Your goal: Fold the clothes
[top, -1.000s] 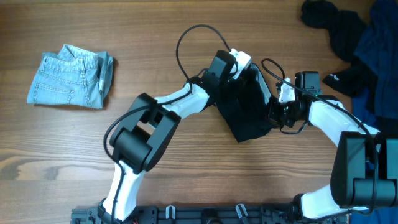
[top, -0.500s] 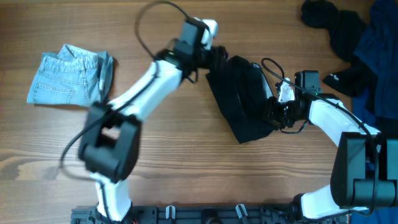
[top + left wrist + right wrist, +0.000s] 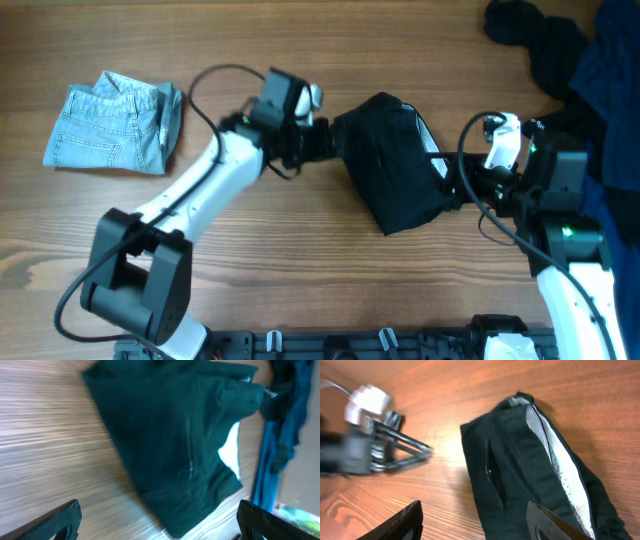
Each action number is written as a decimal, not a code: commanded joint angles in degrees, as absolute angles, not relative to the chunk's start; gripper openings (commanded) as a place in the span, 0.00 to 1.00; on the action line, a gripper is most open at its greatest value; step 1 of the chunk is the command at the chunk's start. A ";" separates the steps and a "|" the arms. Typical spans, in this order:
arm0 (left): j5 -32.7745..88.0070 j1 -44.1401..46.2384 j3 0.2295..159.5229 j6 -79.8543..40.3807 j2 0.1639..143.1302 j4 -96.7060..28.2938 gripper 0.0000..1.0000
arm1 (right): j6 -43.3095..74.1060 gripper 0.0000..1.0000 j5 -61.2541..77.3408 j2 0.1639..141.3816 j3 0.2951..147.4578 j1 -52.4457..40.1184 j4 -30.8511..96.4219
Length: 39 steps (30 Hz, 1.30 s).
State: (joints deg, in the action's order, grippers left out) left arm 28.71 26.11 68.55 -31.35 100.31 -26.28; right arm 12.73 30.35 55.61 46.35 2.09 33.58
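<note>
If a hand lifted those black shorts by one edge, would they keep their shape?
Probably not: the shorts look like soft, creased cloth, so the fold would likely sag open. They seem light, judging by the thin lining. Pushed across the table, they would likely bunch up.

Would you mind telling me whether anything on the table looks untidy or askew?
The black shorts are folded into a bundle that lies diagonally, and the pale lining shows along one edge instead of being tucked in. Nothing else stands out.
</note>
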 commanded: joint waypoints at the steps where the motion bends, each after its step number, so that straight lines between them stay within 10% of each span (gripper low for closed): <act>1: 33.58 30.59 59.81 -41.50 101.41 -15.29 1.00 | 13.69 0.67 29.39 54.04 46.28 2.44 35.07; 13: 30.15 37.39 57.52 -54.94 116.27 4.73 0.97 | 13.63 0.67 29.39 58.00 46.28 2.44 36.93; 21: 28.45 37.39 57.54 -51.20 117.38 9.96 0.04 | 13.61 0.66 29.36 58.72 46.28 2.44 37.08; 39: 33.93 13.23 57.54 -30.28 94.06 3.64 0.04 | 13.65 0.66 28.29 58.72 46.26 2.44 37.87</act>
